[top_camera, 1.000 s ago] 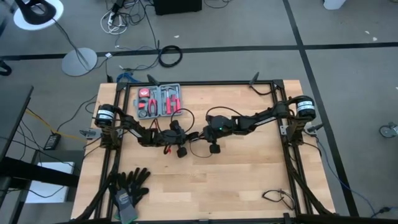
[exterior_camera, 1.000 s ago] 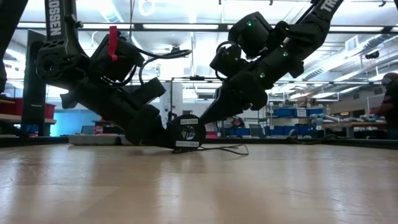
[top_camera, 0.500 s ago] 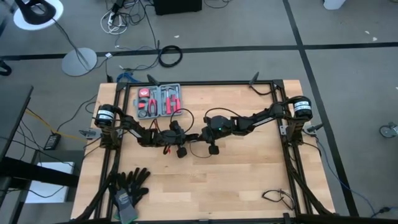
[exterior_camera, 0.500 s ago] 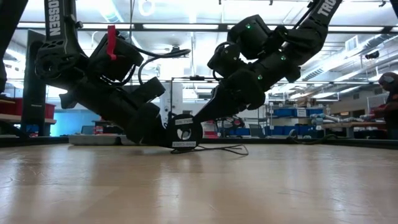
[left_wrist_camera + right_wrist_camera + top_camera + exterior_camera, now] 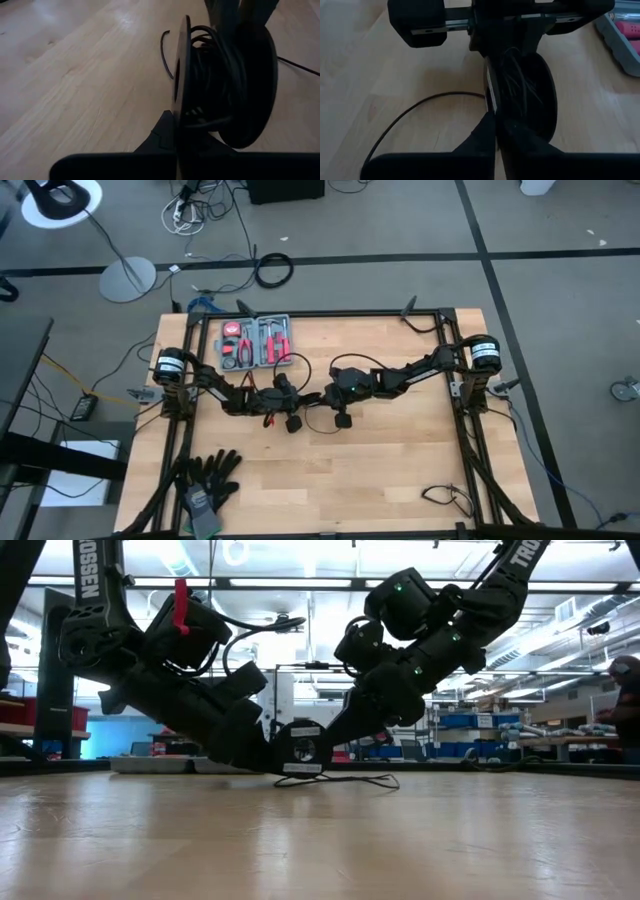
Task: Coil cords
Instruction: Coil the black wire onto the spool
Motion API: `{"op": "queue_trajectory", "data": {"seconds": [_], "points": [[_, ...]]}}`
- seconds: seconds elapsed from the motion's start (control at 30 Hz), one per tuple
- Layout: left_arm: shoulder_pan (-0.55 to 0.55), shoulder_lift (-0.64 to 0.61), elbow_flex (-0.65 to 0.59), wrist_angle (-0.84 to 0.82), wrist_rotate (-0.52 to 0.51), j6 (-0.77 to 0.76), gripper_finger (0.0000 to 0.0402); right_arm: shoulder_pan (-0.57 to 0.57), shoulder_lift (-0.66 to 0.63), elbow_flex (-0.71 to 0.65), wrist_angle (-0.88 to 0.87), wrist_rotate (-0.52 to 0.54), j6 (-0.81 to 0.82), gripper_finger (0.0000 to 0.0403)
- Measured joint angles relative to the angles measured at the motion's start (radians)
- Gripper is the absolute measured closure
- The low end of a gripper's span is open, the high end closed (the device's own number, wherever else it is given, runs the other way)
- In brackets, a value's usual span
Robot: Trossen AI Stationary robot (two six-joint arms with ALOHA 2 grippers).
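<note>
Black spool now off table.

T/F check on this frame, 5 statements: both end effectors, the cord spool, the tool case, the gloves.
1. Both end effectors meet at the spool near the table's middle. True.
2. The left end effector is wide open. False: it is shut on the spool's thin flange.
3. All the wire is wound up. False: a loose length lies curved on the table.
4. The tool case sits at the table's far edge, near the left arm. True.
5. The gloves lie beside the right arm's base. False: they lie at the near corner on the left arm's side.
</note>
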Motion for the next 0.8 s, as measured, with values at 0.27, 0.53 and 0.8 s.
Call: {"op": "queue_trajectory", "data": {"seconds": [0.27, 0.53, 0.8], "points": [[0.001, 0.0, 0.0, 0.002, -0.003, -0.001, 0.04, 0.0, 0.0, 0.0, 0.001, 0.005, 0.007, 0.0398], [0.0, -0.002, 0.0, -0.011, 0.026, -0.054, 0.0348, 0.0, -0.001, 0.0, -0.03, 0.005, 0.022, 0.0401], [-0.001, -0.003, 0.0, -0.018, 0.064, -0.059, 0.0284, 0.0, -0.003, 0.001, -0.044, -0.02, 0.023, 0.0401]]}}
